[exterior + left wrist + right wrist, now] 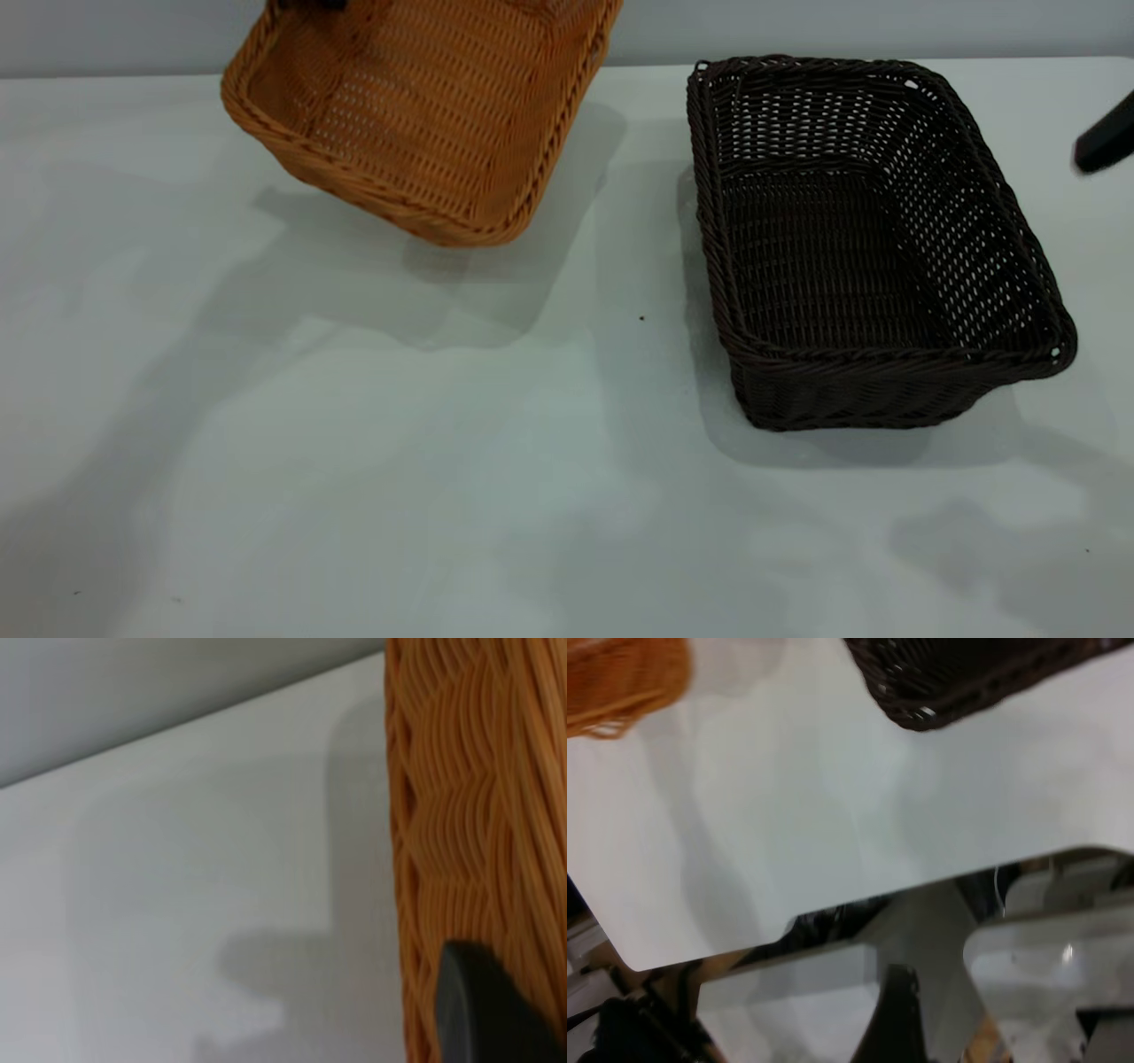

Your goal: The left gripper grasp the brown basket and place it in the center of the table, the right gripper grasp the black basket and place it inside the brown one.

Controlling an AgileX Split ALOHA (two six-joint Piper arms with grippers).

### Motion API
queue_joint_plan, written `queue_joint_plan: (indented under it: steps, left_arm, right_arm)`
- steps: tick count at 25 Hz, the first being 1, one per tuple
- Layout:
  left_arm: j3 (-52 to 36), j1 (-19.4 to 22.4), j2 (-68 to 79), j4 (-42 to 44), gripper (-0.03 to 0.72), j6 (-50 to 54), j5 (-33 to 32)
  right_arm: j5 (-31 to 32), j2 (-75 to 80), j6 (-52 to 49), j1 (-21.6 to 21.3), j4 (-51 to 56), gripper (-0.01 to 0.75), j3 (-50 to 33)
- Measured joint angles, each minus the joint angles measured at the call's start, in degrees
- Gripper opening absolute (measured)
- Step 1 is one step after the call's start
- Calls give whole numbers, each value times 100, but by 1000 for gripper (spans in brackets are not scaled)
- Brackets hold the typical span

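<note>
The brown basket point(425, 115) hangs tilted above the table point(354, 461), its shadow below it. A left finger point(483, 1010) presses on its woven wall, apparently pinching it. The black basket point(868, 239) sits flat, apart. The right gripper point(1106, 142) is beside it, its fingers open.

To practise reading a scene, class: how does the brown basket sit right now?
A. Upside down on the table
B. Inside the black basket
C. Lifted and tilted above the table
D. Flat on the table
C: the brown basket hangs tilted, casting a shadow on the table beneath, apart from the black basket.
</note>
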State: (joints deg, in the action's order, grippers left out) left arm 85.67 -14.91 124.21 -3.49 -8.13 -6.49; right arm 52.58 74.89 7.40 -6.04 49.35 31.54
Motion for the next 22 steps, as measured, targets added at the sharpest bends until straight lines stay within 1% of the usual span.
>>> queue_joint_plan:
  steps: [5, 8, 10, 12, 14, 20, 22]
  left_arm:
    - [0, 0, -13, 0, 81, 0, 0]
    - [0, 0, -13, 0, 79, 0, 4]
    - [0, 0, -13, 0, 79, 0, 4]
    - [0, 0, -13, 0, 79, 0, 4]
    - [0, 0, -13, 0, 79, 0, 18]
    - [0, 0, -13, 0, 79, 0, 31]
    - [0, 0, -13, 0, 79, 0, 37]
  right_arm:
    - [-80, 877, -210, 0, 68, 580, 6]
    - [-285, 1359, -242, 126, 281, 565, 6]
    - [-504, 1695, -187, 342, 503, 557, 11]
    - [-834, 2002, -6, 601, 826, 554, 22]
    - [-1162, 2296, 210, 767, 1131, 554, 27]
    - [-2077, 3085, 601, 833, 1975, 552, 64]
    - [-2280, 3275, 792, 833, 2316, 552, 105]
